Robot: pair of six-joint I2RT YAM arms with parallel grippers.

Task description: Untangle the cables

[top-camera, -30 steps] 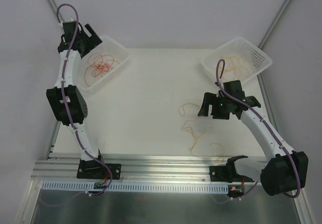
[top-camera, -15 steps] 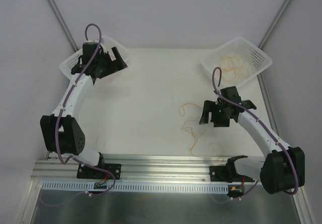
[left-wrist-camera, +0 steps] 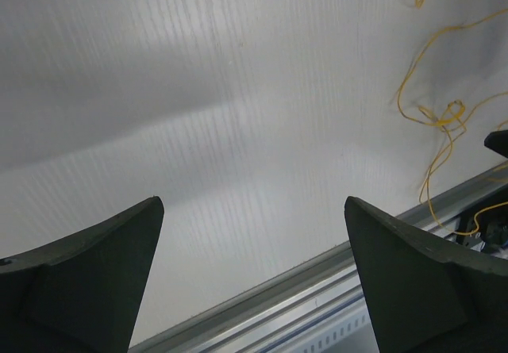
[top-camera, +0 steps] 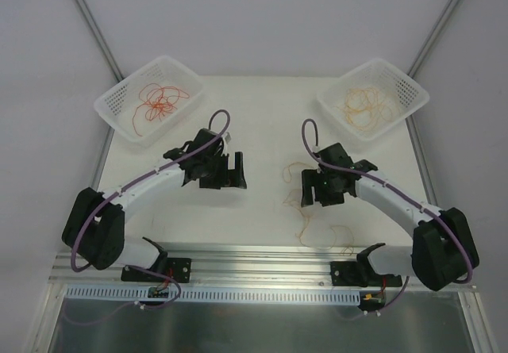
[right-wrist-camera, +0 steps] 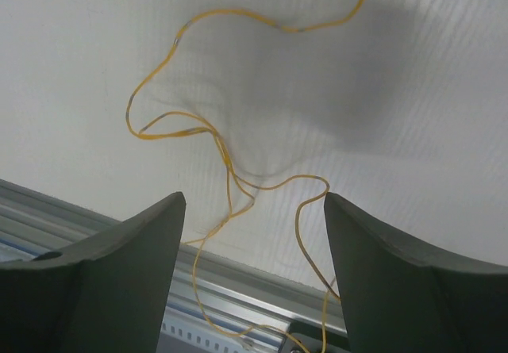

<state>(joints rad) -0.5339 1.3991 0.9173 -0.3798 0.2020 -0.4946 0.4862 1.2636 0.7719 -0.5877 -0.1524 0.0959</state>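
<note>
While the loose yellow cables (top-camera: 295,202) lie crossed over one another on the table (top-camera: 254,115), at about 5 o'clock from its centre, both arms have changed station within the last second.

- **Right gripper (top-camera: 311,193):** it has come in from the 3 o'clock side of the tangle and now hangs directly over it. Its jaws have narrowed a little but stand apart. The right wrist view shows strands on the table between them and nothing grasped.
- **Left gripper (top-camera: 238,173):** a second ago it was over the left basket (top-camera: 111,103) at 10 o'clock. It has swung to the table's centre, at 9 o'clock of the tangle, with jaws spread fully and empty.
- **Outward:** the red cables (top-camera: 159,101) lie in the left basket, clear of the gripper. The sorted yellow cables (top-camera: 363,103) lie in the right basket (top-camera: 413,91) at 2 o'clock.

Judgement: the red lot appears delivered, and only yellow strands remain on the table — the task looks well along. The right arm seems set to take the next strand, with the left arriving to assist. The strands cross at several places, so lifting one may drag its neighbours — a grasp on a free loop would be the safer choice.
</note>
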